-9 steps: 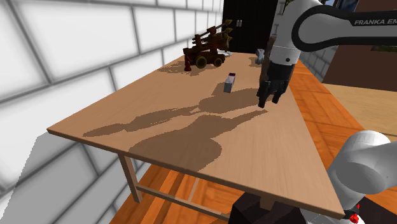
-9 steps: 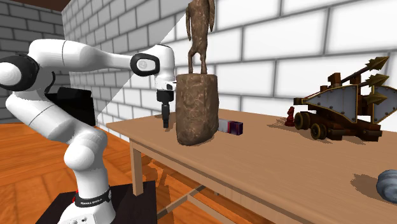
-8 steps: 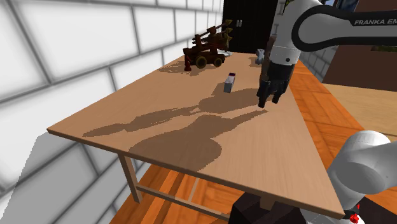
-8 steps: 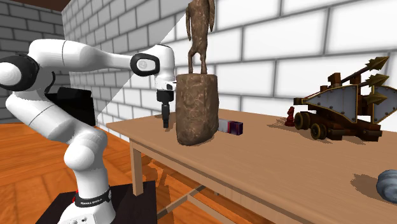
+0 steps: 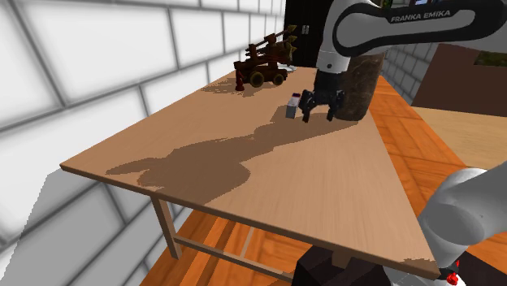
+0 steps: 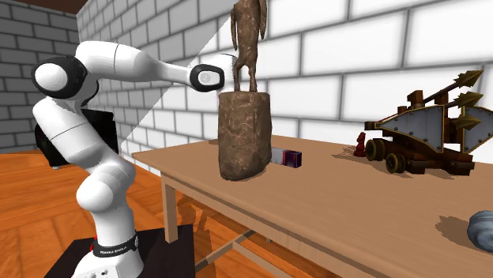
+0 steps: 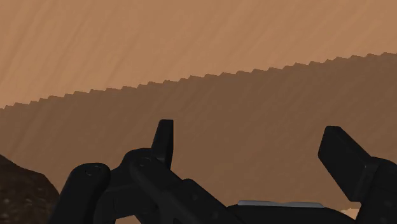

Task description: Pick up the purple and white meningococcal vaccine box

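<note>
The vaccine box [image 5: 292, 106] is small, white with a purple end, and lies on the wooden table [image 5: 244, 191]. In the second exterior view the box [image 6: 288, 157] shows just past the brown statue. My black gripper [image 5: 317, 113] hangs low over the table, close beside the box on the shoulder view's right, between box and statue. In the wrist view the gripper [image 7: 251, 149] is open, its fingers [image 7: 164, 139] wide apart over shadowed tabletop with nothing between them.
A tall brown carved statue [image 6: 243, 130] stands right by the gripper and hides it in the second exterior view. A toy catapult [image 5: 264, 61] sits at the table's far end, with a grey lump [image 6: 480, 229] nearby. A grey brick wall borders the table.
The arm has swung from near the table's edge toward the shoulder view's left, bringing the gripper next to the box. In the second exterior view the gripper has gone behind the statue.
</note>
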Available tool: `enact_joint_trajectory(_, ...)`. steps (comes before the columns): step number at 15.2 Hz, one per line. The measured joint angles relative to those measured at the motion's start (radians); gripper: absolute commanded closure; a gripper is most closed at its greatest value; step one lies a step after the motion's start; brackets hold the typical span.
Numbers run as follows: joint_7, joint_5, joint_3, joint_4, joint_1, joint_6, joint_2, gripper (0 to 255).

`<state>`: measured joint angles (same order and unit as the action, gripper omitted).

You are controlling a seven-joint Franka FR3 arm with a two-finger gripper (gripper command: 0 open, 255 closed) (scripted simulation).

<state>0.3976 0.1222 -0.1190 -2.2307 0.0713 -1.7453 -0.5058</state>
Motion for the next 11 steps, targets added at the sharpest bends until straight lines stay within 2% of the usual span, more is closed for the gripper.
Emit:
enact_joint_trajectory(6, 0.245, -0.039, -0.040, 0.218, 0.068, -0.011, 0.223, 0)
enact_joint_trajectory(11, 0.443, -0.086, -0.047, 0.416, 0.108, 0.014, 0.396, 0)
